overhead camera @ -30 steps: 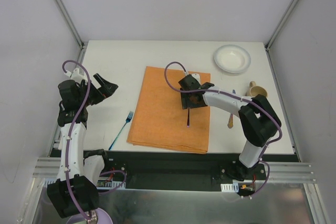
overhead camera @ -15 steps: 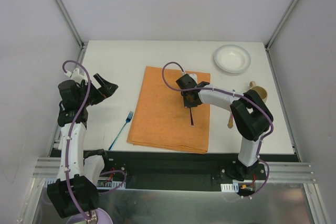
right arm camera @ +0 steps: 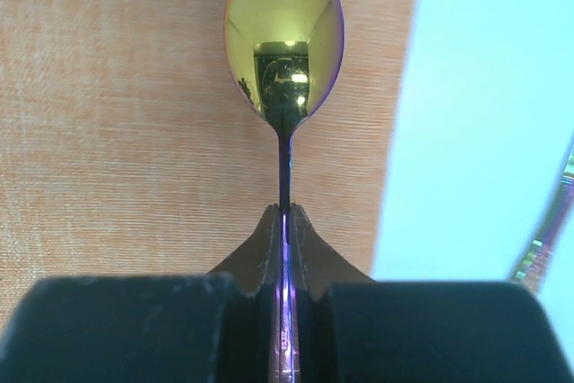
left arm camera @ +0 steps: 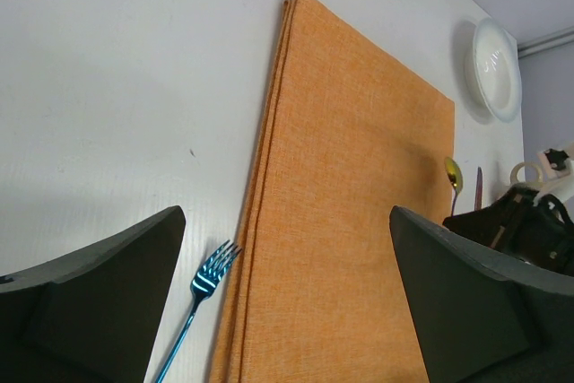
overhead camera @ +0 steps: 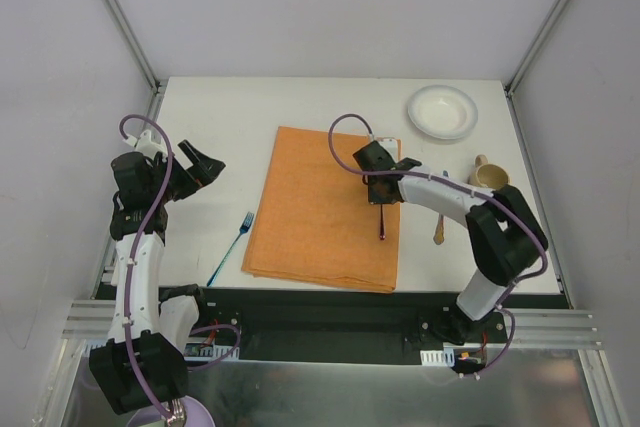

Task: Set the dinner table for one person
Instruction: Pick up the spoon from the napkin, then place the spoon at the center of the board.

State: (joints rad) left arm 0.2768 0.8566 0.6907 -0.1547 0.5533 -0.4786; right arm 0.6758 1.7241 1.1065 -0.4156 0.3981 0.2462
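My right gripper [right arm camera: 283, 221]: clamped on the spoon [right arm camera: 283, 38] by its handle, bowl ahead of my fingertips.
Spoon's place: over the orange placemat [overhead camera: 320, 207], just inside its right edge.
Long axis: near-to-far, along that edge.
Room: bare table [overhead camera: 220, 117] just to the right.
My left gripper [overhead camera: 205, 164]: apart, holding nothing, well off near the fork [overhead camera: 232, 247].

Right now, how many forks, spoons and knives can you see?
3. A blue fork lies left of the orange cloth. The right gripper pinches a gold spoon over the cloth's right side. A third piece, kind unclear, lies right of the cloth. The right arm partly hides that third piece.
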